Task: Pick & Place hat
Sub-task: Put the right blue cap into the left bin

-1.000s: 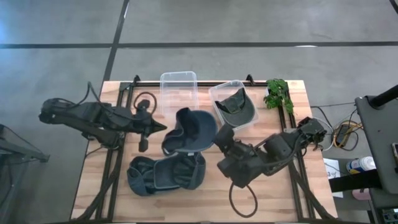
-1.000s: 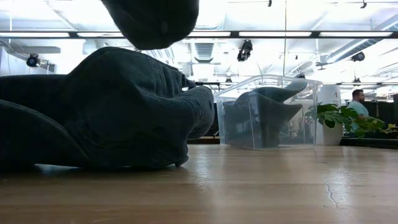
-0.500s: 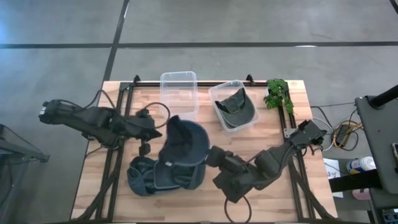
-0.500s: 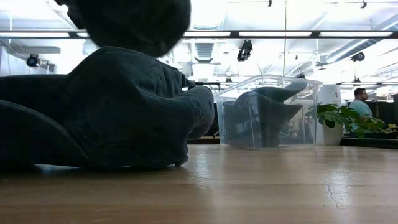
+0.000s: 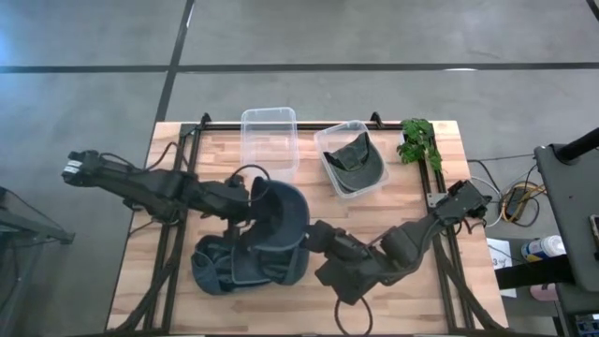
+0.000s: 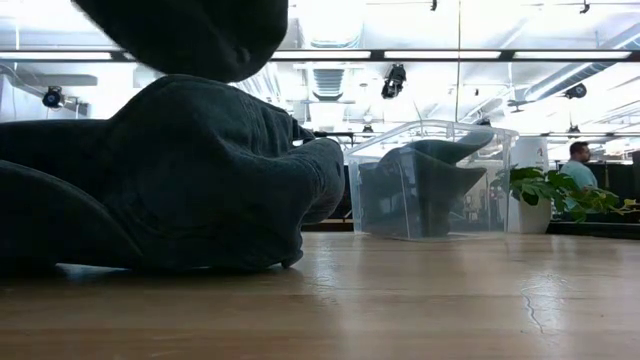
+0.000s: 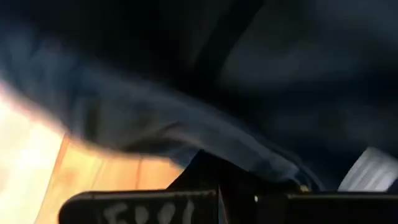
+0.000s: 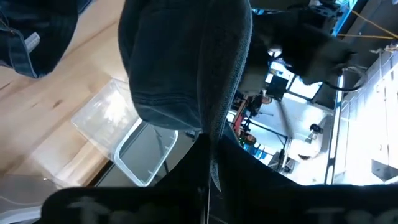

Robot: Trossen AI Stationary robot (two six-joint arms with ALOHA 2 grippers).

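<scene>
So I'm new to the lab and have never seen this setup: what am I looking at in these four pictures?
Two dark robot arms work at a wooden table. One picture looks straight down, one looks level across the tabletop, and two come from cameras on the arms' wrists. On the table are an empty clear bin, a second bin holding a hat, a small green plant and a pile of dark hats. The right gripper has its jaws shut on a dark hat, lifted above the pile. The left gripper is shut too and reaches that hat's other side; its wrist camera sees mostly dark cloth.
</scene>
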